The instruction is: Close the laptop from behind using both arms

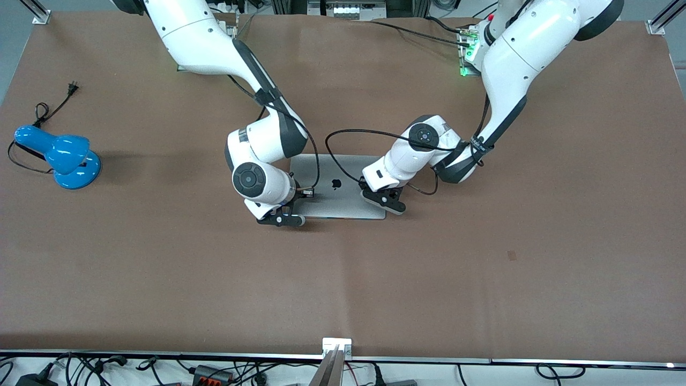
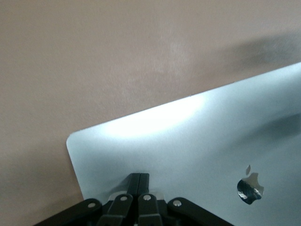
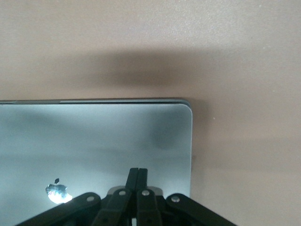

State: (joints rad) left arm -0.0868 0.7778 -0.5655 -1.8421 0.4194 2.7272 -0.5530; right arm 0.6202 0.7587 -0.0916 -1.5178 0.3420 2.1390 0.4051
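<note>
Silver laptop lies shut, both bent arms pressing closed claws, left claw and right claw, on its lid.

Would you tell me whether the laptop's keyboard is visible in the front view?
No, the laptop lies shut on the table with its lid and black logo facing up, so no keys show.

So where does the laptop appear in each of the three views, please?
Front view: the laptop lies closed, lid up, mid-table between both tools.
Left wrist view: its lid fills the lower part, one rounded corner showing, under the shut left tool.
Right wrist view: the lid fills the lower part, under the shut right tool.
Shared landmark: the apple logo.
</note>
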